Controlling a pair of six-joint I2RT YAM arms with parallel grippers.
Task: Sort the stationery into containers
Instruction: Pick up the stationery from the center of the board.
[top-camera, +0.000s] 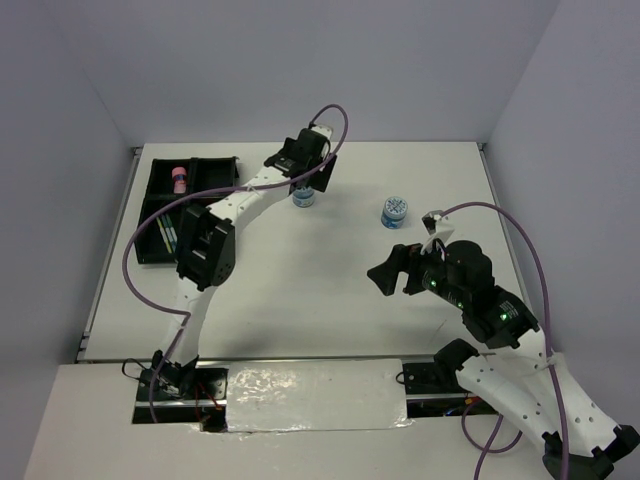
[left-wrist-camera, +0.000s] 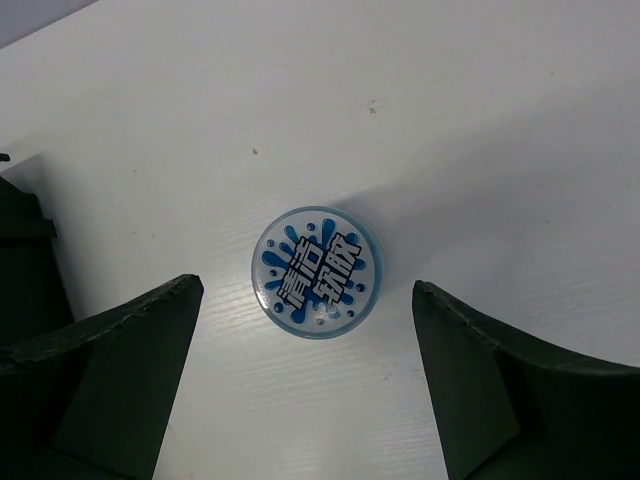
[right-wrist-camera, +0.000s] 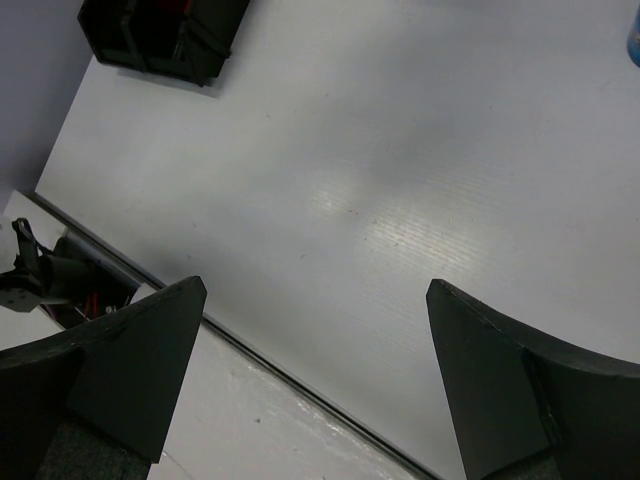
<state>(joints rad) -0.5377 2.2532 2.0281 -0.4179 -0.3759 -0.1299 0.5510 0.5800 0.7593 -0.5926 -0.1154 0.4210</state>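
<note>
**Left claw wide over a tub, right claw wide over bare table**

Your left claw hangs with its jaws spread wide over one round blue-white tub. In the left wrist view the tub stands upright on the white table, lid up, showing blue splashes and white lettering. It lies between the two dark fingers, apart from both and a little nearer the right one. Nothing is gripped.

Your right claw is also fully spread and holds nothing. It is tilted toward the near left part of the table, with only bare white surface between its fingers. The second blue-white tub stands on the table, well apart from the first and beyond the right claw. In the right wrist view it shows only as a blue sliver at the upper right edge.

The black organiser tray sits at the far left of the table, to the left of the left arm. A pink tube lies in one of its far compartments. Thin pens lie in a long compartment nearer you, and their exact colours are hard to tell. The left arm hides part of the tray.
</note>
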